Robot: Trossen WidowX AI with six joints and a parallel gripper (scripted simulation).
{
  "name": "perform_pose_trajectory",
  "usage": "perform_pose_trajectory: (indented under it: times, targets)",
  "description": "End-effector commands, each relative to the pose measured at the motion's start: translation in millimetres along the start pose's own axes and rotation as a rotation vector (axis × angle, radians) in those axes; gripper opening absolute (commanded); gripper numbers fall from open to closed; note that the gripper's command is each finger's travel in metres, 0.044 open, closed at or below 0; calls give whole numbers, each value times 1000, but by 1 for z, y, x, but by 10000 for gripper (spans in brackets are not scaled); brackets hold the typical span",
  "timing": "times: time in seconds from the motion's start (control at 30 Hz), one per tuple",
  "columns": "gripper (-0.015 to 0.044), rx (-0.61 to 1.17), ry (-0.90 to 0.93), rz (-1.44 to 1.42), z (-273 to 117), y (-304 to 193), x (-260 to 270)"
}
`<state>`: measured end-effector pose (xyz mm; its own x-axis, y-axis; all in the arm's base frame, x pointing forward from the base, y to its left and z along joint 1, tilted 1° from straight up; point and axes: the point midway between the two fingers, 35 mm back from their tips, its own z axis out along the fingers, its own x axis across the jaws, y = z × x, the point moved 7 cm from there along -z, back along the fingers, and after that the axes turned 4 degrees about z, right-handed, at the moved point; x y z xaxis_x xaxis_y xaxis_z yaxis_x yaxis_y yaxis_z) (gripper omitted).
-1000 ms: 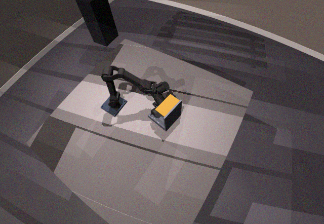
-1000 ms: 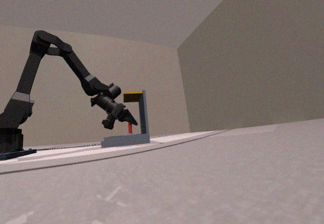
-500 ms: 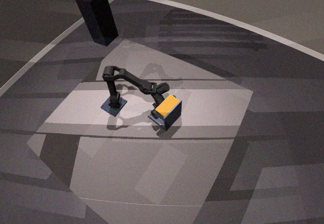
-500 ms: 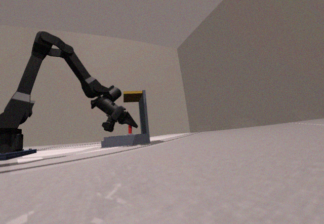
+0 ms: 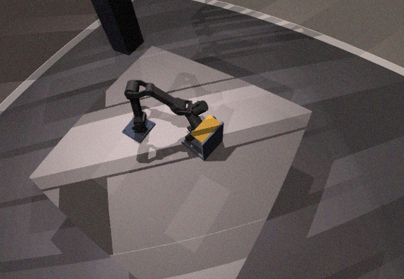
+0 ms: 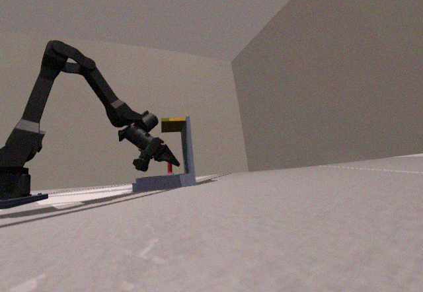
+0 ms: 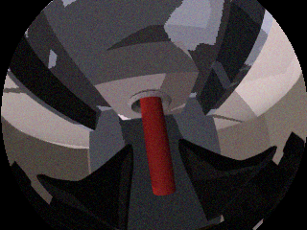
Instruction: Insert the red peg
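Observation:
The red peg [image 6: 169, 168] [image 7: 157, 144] stands with its lower end at the hole of the block [image 7: 179, 86] under the roof [image 5: 208, 127] [image 6: 173, 125]. Part of the hole's dark opening shows beside the peg in the wrist view, and a long part of the peg is above the block. How deep it sits cannot be told. My gripper [image 6: 178, 164] [image 7: 155, 147] is open inside the box [image 5: 213, 141] [image 6: 156, 182], below the roof, with one finger on each side of the peg and gaps to both. In the top view the roof hides the peg and fingertips.
The box's back wall [image 6: 190, 150] rises just beyond the fingertips. The roof is above the fingers, and the wrist is outside its front edge. The arm's base plate [image 5: 139, 136] is on the table [image 5: 98, 145]. A dark pillar [image 5: 118, 21] stands far behind.

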<state>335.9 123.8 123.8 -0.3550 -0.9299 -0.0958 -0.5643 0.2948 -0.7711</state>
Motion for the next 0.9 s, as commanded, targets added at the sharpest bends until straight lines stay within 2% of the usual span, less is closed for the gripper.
perform_pose_trajectory:
  times: [0.0,0.63,0.87]
  targets:
    - [220,-5,3,-2,-6,5,1]
    - [220,-21,6,-11,-55,40,12]
    - [404,-29,7,-8,-82,37,8]
